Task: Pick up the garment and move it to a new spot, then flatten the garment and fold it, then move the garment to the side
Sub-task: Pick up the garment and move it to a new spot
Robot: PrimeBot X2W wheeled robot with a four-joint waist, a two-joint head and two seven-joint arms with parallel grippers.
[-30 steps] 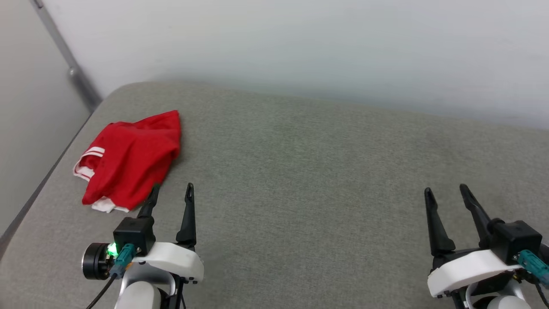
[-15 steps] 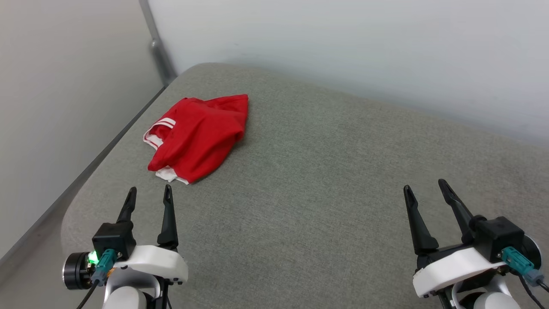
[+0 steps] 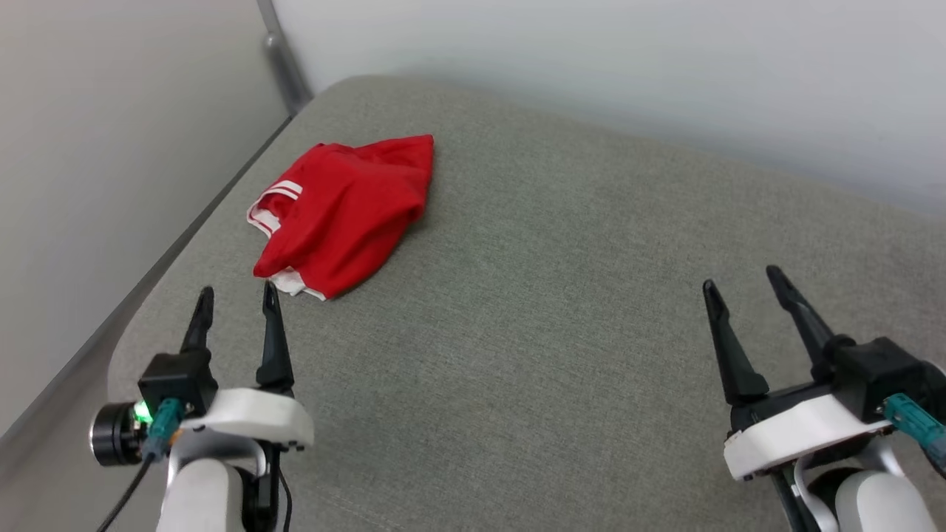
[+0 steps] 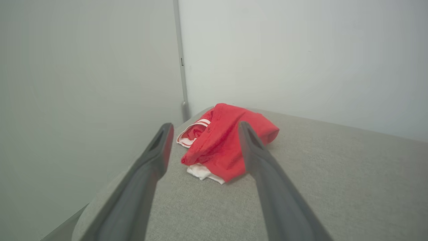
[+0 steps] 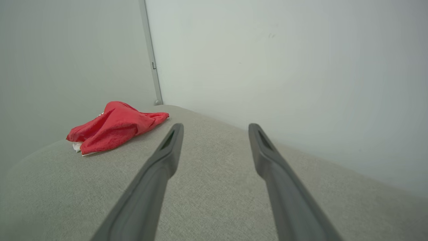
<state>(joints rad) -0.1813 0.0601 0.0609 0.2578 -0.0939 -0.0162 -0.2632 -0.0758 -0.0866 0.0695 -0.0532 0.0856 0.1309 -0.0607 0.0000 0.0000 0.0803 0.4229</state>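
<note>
The garment [image 3: 347, 213] lies crumpled in a red heap with white striped trim at the far left of the grey padded surface [image 3: 562, 295]. It also shows ahead in the left wrist view as the garment [image 4: 224, 144], and at the left in the right wrist view as the garment [image 5: 115, 127]. My left gripper [image 3: 236, 295] hovers open just short of the heap's near edge, empty. Far to the right, my right gripper [image 3: 743, 277] stands open and empty above the bare cushion. The lettering on the garment is hidden in the folds.
Pale walls [image 3: 591, 66] close the surface at the back and on the left, meeting at a grey corner post [image 3: 284, 63]. The surface's rounded left edge [image 3: 148, 310] drops away beside my left gripper.
The head camera has swung left and tilted, so the whole picture shifted. The left gripper has swung left too and still sits short of the garment's near edge. Both grippers stay open.
</note>
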